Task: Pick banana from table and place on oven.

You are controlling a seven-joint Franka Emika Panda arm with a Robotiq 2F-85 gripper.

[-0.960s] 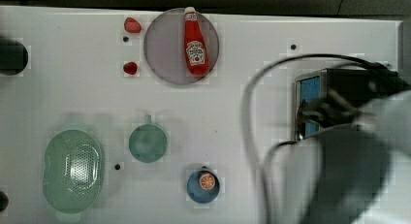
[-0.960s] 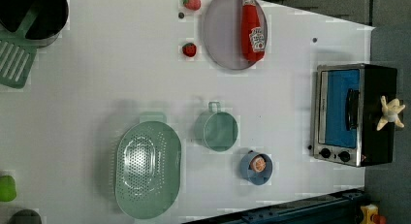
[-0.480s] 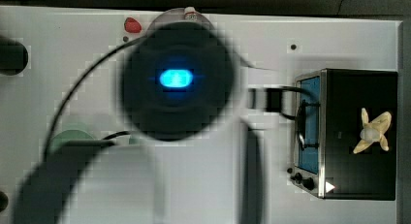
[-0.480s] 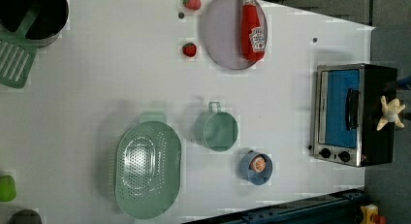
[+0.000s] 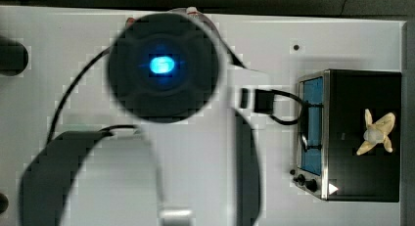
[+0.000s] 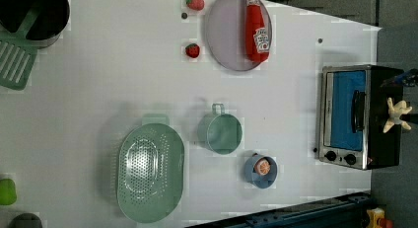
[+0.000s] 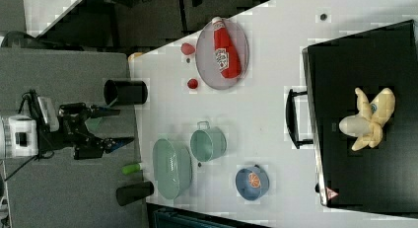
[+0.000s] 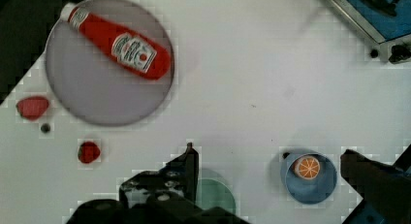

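Ketchup bottle [image 6: 256, 33]: lying on grey plate [image 6: 229, 45]
Strawberries [image 6: 192, 51]: beside the plate
Green colander [image 6: 149, 174]: near teal cup [image 6: 222, 133]
Blue bowl [image 6: 260, 171]: holds orange slice

The top view is looking straight down, close enough that the arm [image 5: 161, 138] is blurring across the table [image 5: 274, 35]. The left view is looking down from farther off, taking in most of the tabletop. The right view is looking obliquely (from beyond the oven [image 7: 365, 114]). The wrist view is facing down, sharing the plate [image 8: 97, 88] with both side views.
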